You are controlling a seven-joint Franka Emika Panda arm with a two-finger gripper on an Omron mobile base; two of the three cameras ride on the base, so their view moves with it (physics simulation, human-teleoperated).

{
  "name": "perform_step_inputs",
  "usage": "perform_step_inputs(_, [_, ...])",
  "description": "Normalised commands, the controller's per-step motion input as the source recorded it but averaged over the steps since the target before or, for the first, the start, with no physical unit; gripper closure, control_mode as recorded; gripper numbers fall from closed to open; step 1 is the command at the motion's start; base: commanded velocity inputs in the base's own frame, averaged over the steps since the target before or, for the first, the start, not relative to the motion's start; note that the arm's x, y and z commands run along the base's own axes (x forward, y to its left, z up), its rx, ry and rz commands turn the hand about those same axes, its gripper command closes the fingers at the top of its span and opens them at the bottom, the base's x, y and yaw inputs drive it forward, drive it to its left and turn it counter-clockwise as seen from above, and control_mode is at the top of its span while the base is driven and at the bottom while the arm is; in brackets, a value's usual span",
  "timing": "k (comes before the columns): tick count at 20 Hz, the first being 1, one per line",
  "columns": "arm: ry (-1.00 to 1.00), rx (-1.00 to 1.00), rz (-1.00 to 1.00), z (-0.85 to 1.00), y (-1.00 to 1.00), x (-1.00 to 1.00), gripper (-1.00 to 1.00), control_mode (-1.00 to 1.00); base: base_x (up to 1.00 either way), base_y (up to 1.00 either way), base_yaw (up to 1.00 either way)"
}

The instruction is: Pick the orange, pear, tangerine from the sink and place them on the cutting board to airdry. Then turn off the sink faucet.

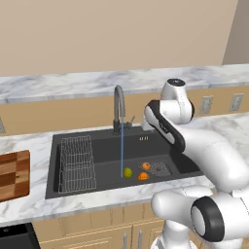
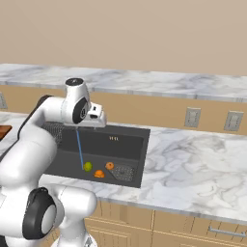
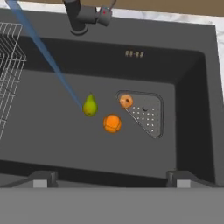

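Three fruits lie on the floor of the dark sink (image 1: 99, 141). The yellow-green pear (image 3: 90, 106) (image 1: 127, 172) sits where the water stream lands. Next to it is the larger orange fruit (image 3: 112, 123) (image 1: 143, 176), likely the orange. The smaller one, likely the tangerine (image 3: 126, 101) (image 1: 146, 166), rests on the edge of the drain grate (image 3: 146, 114). My gripper (image 3: 111, 180) hangs open and empty above the sink's near side, well above the fruits. The sink faucet (image 1: 118, 109) (image 3: 78, 16) is running. The cutting board (image 1: 12, 175) lies on the counter to the left.
A wire rack (image 1: 75, 163) fills the sink's left part. A blue water stream (image 1: 121, 151) falls from the spout to the basin floor. Marble counter (image 2: 193, 164) stretches to the right of the sink, with wall outlets (image 2: 192, 117) behind it.
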Motion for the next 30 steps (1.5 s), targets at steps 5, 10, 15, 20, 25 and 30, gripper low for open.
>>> perform_step_inputs(5, [0.01,0.00,0.00,-0.33,0.00,0.19,-1.00,-1.00,0.00,0.00,0.00])
perform_step_inputs(10, [0.01,0.00,0.00,-0.47,0.00,0.23,-1.00,-1.00,0.00,0.00,0.00])
perform_step_inputs(15, [0.00,0.00,0.00,-0.41,0.00,0.12,-1.00,-1.00,0.00,0.00,0.00])
perform_step_inputs(20, [0.01,0.00,0.00,-0.36,0.00,0.20,-1.00,-1.00,0.00,0.00,0.00])
perform_step_inputs(25, [0.04,0.00,0.00,-0.32,0.00,0.21,-1.00,-1.00,0.00,0.00,0.00])
perform_step_inputs(30, [0.05,0.00,0.00,-0.33,0.00,0.20,-1.00,-1.00,0.00,0.00,0.00])
